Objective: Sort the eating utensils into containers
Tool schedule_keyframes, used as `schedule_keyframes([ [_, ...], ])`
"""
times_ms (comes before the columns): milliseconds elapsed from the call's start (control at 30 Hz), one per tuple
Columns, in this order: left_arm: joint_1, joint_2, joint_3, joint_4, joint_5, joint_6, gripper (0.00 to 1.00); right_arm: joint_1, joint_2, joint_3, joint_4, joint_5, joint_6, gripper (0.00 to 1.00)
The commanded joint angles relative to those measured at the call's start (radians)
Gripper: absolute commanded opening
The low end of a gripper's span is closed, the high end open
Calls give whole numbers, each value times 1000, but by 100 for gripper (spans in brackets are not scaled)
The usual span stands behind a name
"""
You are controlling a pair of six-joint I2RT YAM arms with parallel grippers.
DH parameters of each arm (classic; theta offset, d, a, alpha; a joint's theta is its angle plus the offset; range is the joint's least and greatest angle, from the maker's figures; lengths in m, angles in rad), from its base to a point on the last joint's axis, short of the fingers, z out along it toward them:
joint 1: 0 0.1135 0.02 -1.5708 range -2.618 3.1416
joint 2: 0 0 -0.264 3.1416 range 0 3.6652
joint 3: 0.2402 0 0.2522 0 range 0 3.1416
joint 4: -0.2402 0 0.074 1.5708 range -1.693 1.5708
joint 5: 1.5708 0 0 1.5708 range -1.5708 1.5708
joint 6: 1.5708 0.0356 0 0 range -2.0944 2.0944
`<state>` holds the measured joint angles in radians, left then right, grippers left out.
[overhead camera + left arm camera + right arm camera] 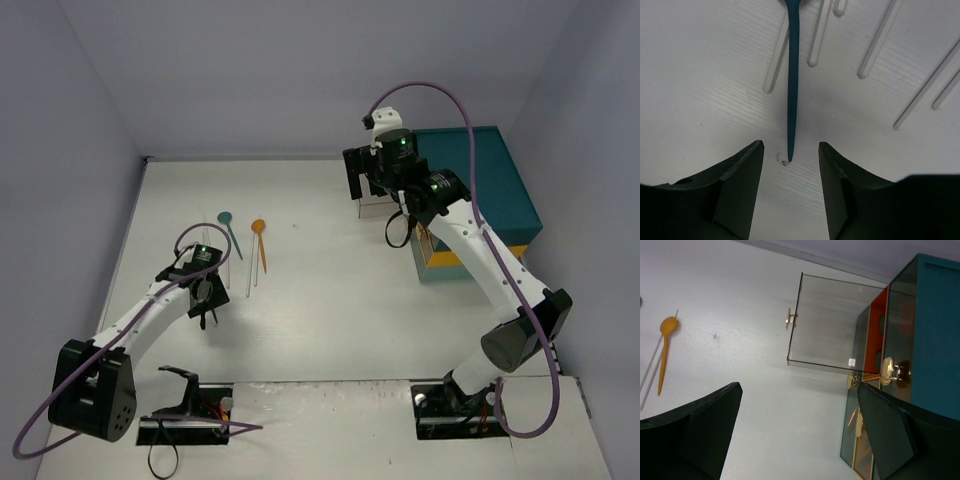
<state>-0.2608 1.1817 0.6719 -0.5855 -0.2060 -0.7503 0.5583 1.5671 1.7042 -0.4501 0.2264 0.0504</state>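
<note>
**Now 1 teal spoon (pixel 792 75) lies between the left gripper (pixel 790 146) fingers (pixel 740 175)**

We see those 2 fingers parted, straddling the tip of the spoon's handle on the table (pixel 330 300) without touching it. Around that handle we count 6 clear handles (pixel 880 40). The right gripper (pixel 799 390) hangs wide open and holds nothing, facing 1 clear drawer pulled out of the teal chest (pixel 935 330). Well apart from the drawer lies 1 orange spoon (pixel 665 347), with 2 clear handles alongside.
</note>
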Motion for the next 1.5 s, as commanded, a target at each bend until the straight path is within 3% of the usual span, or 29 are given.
schedule_keyframes([
  [0, 11, 35, -8, 134, -1, -38, 41, 3, -94, -68, 31, 3, -1, 98],
  [400, 56, 162, -19, 240, -26, -11, 30, -11, -193, -193, 30, -10, -5, 99],
  [633, 62, 199, -20, 224, -31, -18, 1, -17, -212, -215, 33, -18, 0, 99],
  [800, 61, 107, 26, 115, -14, -20, 0, -18, -216, -203, 33, -68, 12, 99],
  [1100, 29, -235, 173, 69, 139, 104, 0, -10, -193, -146, 69, -424, 94, 98],
  [1300, -67, -270, 309, 156, 306, 246, 0, 12, -158, -130, 175, -602, 231, 97],
  [1467, -177, -228, 418, 218, 352, 277, 0, 54, -135, -135, 271, -640, 295, 94],
])
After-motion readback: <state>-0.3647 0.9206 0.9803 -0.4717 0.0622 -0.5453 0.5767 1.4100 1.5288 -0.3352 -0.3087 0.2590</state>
